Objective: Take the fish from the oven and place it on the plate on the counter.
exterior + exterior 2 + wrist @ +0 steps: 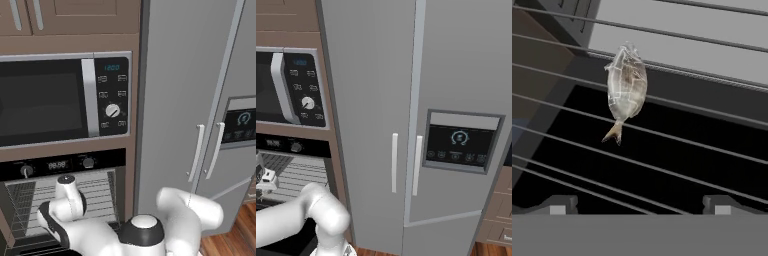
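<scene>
Brown cabinetry frames the oven [62,200], its cavity open below a knob-and-display panel; the display digits are too blurred to read. Above sits a microwave [65,100] whose blue display seems to read 12:00. To the right stands a grey fridge [416,125] with a dark screen. On the wire rack [702,150] lies the fish [627,85], tail toward the gripper [639,205], whose jaws stand spread wide, grasping nothing, with free rack around the fish
</scene>
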